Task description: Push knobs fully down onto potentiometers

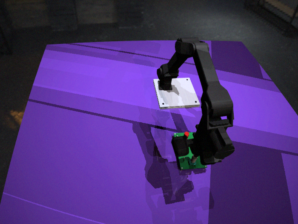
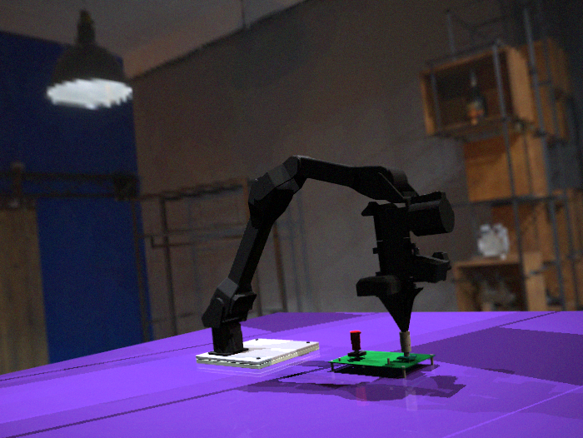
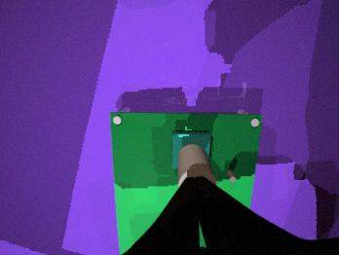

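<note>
The green circuit board (image 1: 185, 166) (image 2: 372, 359) (image 3: 141, 156) stands on short legs. A beige knob (image 1: 194, 159) (image 2: 405, 342) (image 3: 193, 161) stands upright over the teal potentiometer (image 3: 181, 146) near one end of the board. My gripper (image 2: 405, 330) (image 3: 195, 185) is shut with nothing between its fingers; its tips are at the top of the beige knob and appear to touch it. In the top view the arm hides the tips. A red knob (image 1: 186, 134) (image 2: 356, 341) stands upright over a dark potentiometer (image 2: 356, 353) at the other end. Any small gap under either knob is hard to judge.
The white base plate (image 1: 183, 97) (image 2: 287, 349) carries the arm behind the board. A thin small post (image 2: 388, 360) (image 3: 232, 178) rises from the board beside the beige knob. Small pale pegs mark the board's corners. Strong shadows cross the purple table (image 1: 84, 156).
</note>
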`<state>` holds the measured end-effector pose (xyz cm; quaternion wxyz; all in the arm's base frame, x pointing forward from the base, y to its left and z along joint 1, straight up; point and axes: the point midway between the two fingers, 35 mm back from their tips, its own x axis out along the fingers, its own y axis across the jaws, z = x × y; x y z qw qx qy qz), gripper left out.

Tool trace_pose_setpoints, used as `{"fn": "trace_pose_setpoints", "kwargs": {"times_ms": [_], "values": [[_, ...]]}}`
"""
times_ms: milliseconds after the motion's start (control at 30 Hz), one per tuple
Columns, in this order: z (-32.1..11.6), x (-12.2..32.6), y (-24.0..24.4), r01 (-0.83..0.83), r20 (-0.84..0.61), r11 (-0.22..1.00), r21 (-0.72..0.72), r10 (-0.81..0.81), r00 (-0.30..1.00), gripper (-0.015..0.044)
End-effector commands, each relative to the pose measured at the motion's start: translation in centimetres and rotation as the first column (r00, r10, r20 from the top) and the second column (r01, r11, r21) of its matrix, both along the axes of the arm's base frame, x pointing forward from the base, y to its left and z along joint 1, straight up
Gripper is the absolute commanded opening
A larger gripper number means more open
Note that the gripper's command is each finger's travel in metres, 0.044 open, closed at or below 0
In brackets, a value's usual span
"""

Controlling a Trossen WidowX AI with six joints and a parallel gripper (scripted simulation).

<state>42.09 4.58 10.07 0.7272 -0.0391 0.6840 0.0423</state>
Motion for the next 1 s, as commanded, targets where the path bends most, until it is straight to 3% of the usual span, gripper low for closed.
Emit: {"fn": "trace_pose_setpoints", "kwargs": {"times_ms": [0, 433, 733, 967], "values": [[0.0, 0.1, -0.1, 0.001, -0.009, 1.000, -0.007, -0.001, 1.000, 0.0000], [1.9, 0.0, -0.1, 0.001, -0.009, 1.000, -0.007, -0.001, 1.000, 0.0000], [1.3, -0.3, 0.0, 0.001, -0.018, 1.000, -0.002, -0.001, 1.000, 0.0236], [3.4, -7.0, -0.5, 0.010, -0.018, 1.000, -0.003, -0.010, 1.000, 0.0420]]}}
